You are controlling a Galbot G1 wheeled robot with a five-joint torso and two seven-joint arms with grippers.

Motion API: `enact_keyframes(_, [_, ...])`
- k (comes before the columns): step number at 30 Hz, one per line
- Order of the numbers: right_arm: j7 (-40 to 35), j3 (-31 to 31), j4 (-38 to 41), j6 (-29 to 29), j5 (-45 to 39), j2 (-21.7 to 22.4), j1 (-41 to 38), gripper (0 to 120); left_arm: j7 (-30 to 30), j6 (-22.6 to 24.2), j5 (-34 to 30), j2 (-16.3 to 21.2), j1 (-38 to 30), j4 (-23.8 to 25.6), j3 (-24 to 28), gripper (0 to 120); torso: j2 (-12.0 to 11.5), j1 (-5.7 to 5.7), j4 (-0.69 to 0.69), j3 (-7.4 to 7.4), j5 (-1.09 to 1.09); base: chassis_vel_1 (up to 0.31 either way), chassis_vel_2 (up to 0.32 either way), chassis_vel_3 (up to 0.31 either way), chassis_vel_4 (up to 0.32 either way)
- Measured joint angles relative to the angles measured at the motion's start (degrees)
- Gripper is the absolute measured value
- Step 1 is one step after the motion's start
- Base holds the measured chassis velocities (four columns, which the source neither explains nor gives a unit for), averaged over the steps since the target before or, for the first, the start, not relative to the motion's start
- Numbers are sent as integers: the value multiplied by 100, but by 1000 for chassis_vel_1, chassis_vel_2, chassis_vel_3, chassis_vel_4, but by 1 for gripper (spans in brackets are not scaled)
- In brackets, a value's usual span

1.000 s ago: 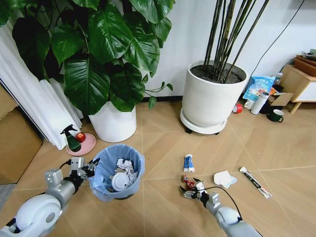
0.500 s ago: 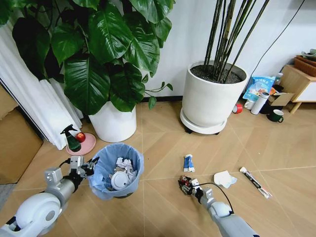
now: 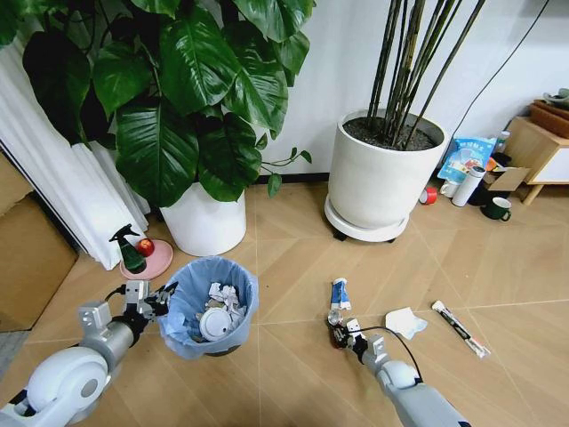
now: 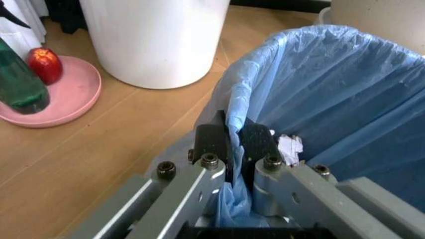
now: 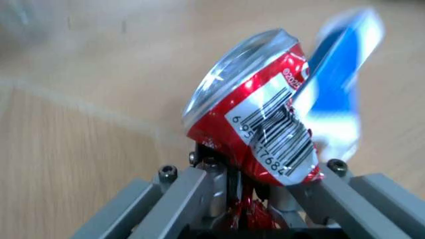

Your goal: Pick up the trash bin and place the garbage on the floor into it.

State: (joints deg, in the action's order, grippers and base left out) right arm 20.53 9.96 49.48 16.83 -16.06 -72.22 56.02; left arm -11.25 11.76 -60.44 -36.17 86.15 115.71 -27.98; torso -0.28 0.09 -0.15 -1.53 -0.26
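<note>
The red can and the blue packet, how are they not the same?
The red can is pinched in the right gripper; the blue packet lies free on the floor. The can is shiny red with a barcode label; the packet is blue and white. Seen from the head view, the can is nearer the robot, the packet just beyond it. Both are small litter, outside the bin.

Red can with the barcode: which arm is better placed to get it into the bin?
Right. The right gripper is shut on the crushed red drink can, while the left gripper is clamped on the blue-bag-lined round trash bin, so it probably only holds it.
</note>
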Motion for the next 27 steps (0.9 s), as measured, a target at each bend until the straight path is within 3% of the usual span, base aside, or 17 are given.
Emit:
enact_keyframes(6, [19,69,1329,-78,-510,644,340,5,22,-7,17,6,56,1,-28,0,0,0,-1,0,1,0,0,0,0])
enact_keyframes(8, [117,110,2152,-83,-800,1073,448,5,26,-9,29,15,81,11,-29,0,0,0,-1,1,-2,0,0,0,0])
enact_keyframes(14, [552,-195,3034,118,-1632,1430,310,5,41,-14,32,51,97,17,-14,0,0,0,0,1,-1,0,0,0,0])
enact_keyframes(18, [1017,-645,3397,287,-2334,1525,-41,5,63,-15,59,72,120,34,31,0,0,0,2,1,0,0,0,0,0])
enact_keyframes(21, [1438,-1505,3675,439,-3052,1571,-723,5,72,-16,75,115,86,33,124,0,0,0,1,0,0,0,0,0,0])
enact_keyframes(22, [1438,-1505,3675,439,-3052,1571,-723,5,72,-16,75,115,86,33,124,0,0,0,1,0,0,0,0,0,0])
enact_keyframes(26, [1595,-2712,3634,533,-3410,1417,-1860,5,69,-17,55,163,-39,32,243,0,0,0,3,0,-3,0,0,0,0])
enact_keyframes(27, [1595,-2712,3634,533,-3410,1417,-1860,5,69,-17,55,163,-39,32,243,0,0,0,3,0,-3,0,0,0,0])
